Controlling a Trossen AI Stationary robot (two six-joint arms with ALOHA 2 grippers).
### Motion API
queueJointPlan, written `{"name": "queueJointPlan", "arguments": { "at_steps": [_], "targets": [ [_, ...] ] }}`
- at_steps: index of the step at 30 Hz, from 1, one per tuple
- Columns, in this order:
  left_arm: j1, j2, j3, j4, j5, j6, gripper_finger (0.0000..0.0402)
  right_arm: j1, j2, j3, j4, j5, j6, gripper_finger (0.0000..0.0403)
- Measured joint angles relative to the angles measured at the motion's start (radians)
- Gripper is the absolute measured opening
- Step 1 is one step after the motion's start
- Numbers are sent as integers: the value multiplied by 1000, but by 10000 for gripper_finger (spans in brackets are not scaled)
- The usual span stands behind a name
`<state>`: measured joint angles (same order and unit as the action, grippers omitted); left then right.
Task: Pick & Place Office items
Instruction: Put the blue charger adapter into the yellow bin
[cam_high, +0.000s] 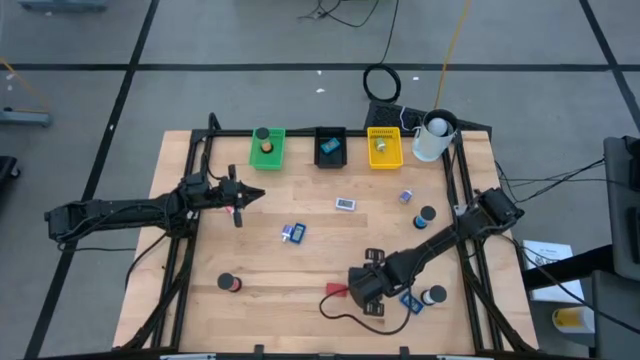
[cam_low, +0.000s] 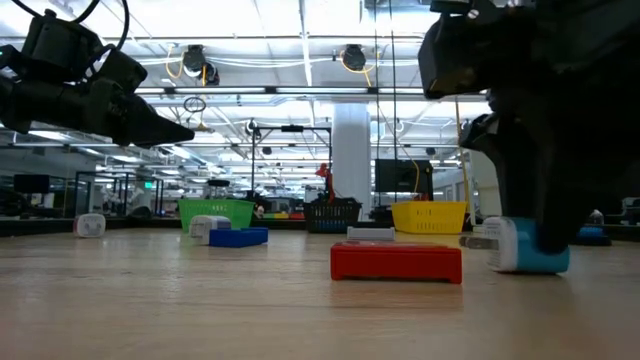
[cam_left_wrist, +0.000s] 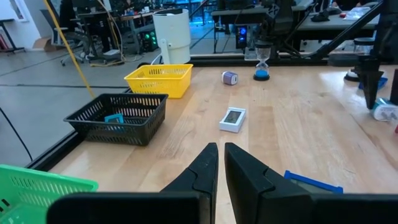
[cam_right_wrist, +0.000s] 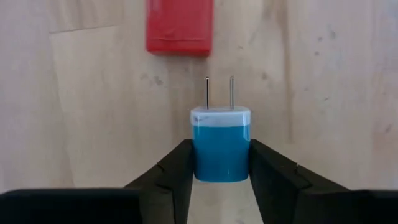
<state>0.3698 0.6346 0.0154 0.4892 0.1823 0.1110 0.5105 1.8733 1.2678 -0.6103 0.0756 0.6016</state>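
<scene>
Blue plastic wall charger with a white face and two metal prongs (cam_right_wrist: 221, 144) is sitting right between the right gripper's (cam_right_wrist: 220, 163) dark fingers (cam_right_wrist: 173, 174), which are pressed against both its sides, down on the pale wooden tabletop (cam_high: 300, 270) near the front edge. Just past the prongs lies a flat red rectangular block (cam_right_wrist: 180, 26), close to the charger but not touching it. Further out, a dark sand timer (cam_high: 230, 283) sits alone at the front left, and a small blue block (cam_high: 293, 232) and a small white rectangular piece (cam_high: 345, 204) lie mid-table. Green (cam_high: 267, 148), black (cam_high: 330, 146) and yellow (cam_high: 385, 147) mesh trays line the back edge beside a white cup (cam_high: 433, 138). Left gripper (cam_left_wrist: 217, 163) hangs above the table's left side, fingers nearly together with nothing between them.
</scene>
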Motion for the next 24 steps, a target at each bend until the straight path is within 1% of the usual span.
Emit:
{"name": "queueJointPlan", "arguments": {
  "at_steps": [4, 6, 9, 12, 15, 17, 20, 24],
  "targets": [
    [0, 0, 0, 0, 0, -15, 37, -24, -21, 0, -21, 0, -26, 134],
    [0, 0, 0, 0, 0, -13, 37, -41, -51, 0, -46, 7, -41, 136],
    [0, 0, 0, 2, 0, -6, 37, -74, -121, 0, -104, 84, -72, 135],
    [0, 0, 0, 3, 0, 8, 37, -135, -212, 0, -216, 206, -90, 131],
    [0, 0, 0, 6, 0, 10, 37, -242, -300, 0, -326, 302, -90, 131],
    [0, 0, 0, 10, 0, 11, 37, -331, -342, 0, -355, 365, -101, 135],
    [0, 0, 0, 10, 0, 14, 37, -477, -374, 0, -352, 396, -162, 142],
    [0, 0, 0, 10, 0, 10, 37, -697, -371, -1, -294, 393, -230, 141]
  ]
}}
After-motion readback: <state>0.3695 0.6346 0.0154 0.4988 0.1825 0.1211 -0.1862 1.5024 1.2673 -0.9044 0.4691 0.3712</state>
